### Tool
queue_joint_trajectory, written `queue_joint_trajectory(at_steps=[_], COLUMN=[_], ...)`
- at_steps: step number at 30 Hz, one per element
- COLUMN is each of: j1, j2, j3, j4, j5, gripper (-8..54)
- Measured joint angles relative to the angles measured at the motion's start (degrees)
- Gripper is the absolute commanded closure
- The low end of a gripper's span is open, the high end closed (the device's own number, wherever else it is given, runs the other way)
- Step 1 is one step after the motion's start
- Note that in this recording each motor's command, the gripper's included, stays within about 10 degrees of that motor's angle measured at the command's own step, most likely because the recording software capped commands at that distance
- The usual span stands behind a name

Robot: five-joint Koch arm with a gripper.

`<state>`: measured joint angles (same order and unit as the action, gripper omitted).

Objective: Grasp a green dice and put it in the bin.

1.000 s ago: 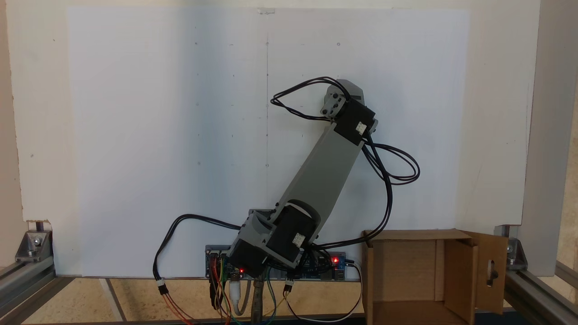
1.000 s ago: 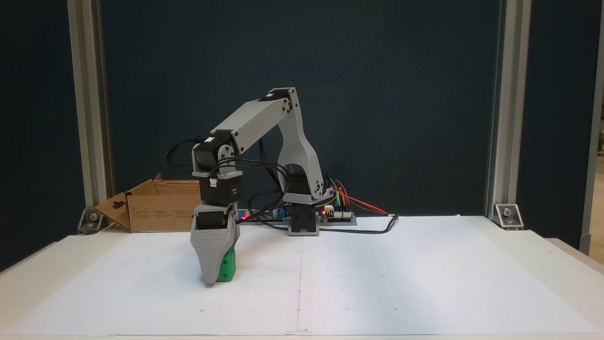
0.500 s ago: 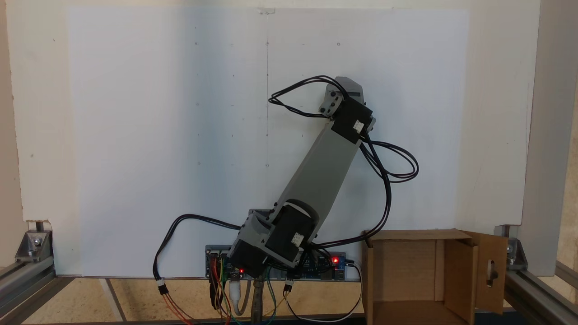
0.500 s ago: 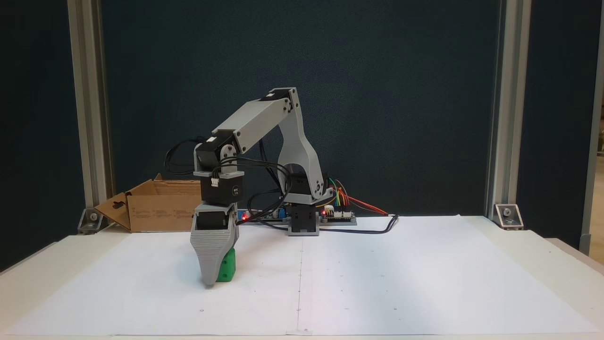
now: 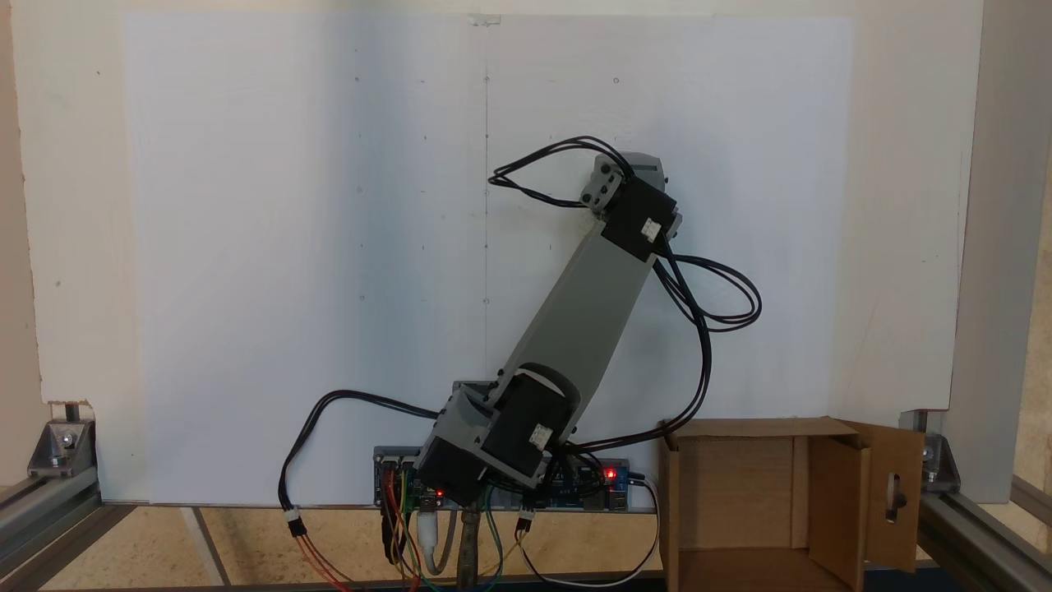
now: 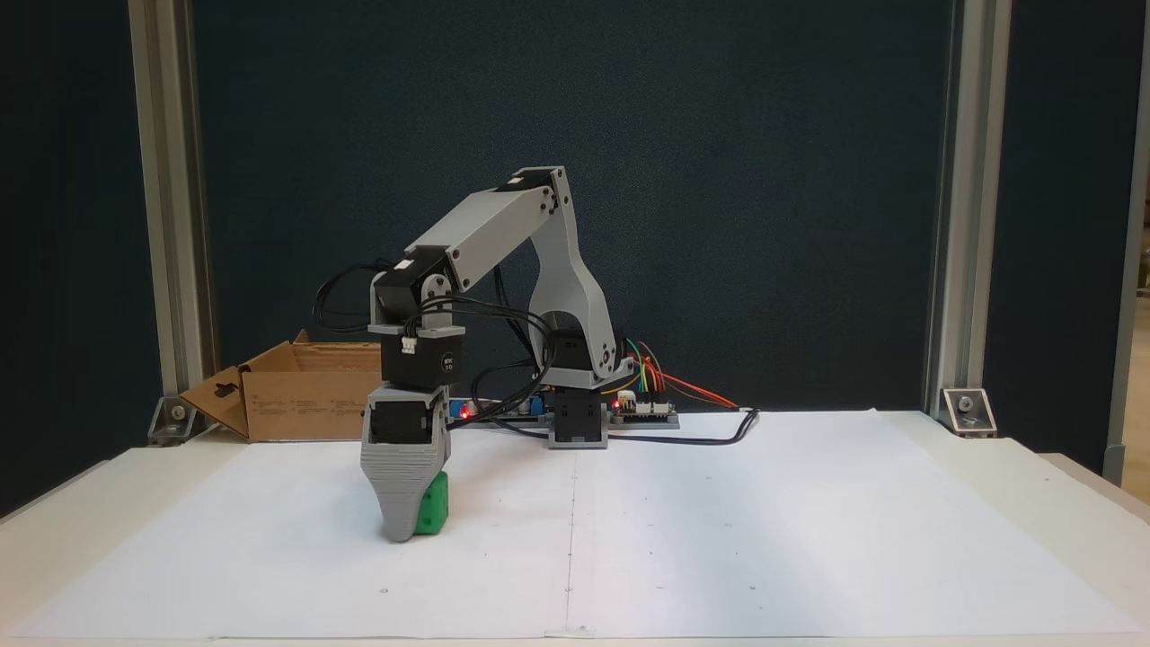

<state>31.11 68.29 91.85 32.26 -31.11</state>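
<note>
White paper sheet [image 6: 719, 539] spread across the table [image 6: 1060, 503], seen in both fixed views. Brown cardboard bin [image 5: 740, 501] at the table's back edge beside the arm's base — lower right in a fixed view from above, far left behind the arm in a fixed view [image 6: 296, 400] from the front; open, flaps out, keyhole cut-out in one flap. Grey arm [image 5: 583, 304] reaching from the base over the sheet, forearm bent straight down. Gripper [image 6: 402, 530] pointing down, tip at the paper. Broad grey jaw facing the camera, the other hidden behind — impossible to tell whether spread or pinching. Green dice [image 6: 431, 508] on the sheet, touching the jaw's right side in the front view, partly covered by it, well apart from the bin.
</note>
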Motion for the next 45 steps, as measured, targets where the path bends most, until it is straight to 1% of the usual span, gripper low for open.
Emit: queue_joint_trajectory(at_steps=[5,8,11,17,22,27,31,37,45], j1=[-0.09,-0.09,-0.09,-0.44,-0.70,0.53,7.12,22.94,46.58], j2=[0.35,2.64,7.29,20.30,24.87,28.83,30.06,30.32,29.62], j3=[0.00,0.44,0.53,-0.35,-10.20,-12.48,-16.96,-20.83,-20.92], j4=[-0.26,1.49,5.80,17.67,29.62,36.21,37.88,37.97,36.12], j5=[0.00,0.00,0.00,0.09,2.02,5.10,6.77,11.78,12.48], gripper=[34.0,34.0,34.0,34.0,34.0,34.0,34.0,34.0,34.0])
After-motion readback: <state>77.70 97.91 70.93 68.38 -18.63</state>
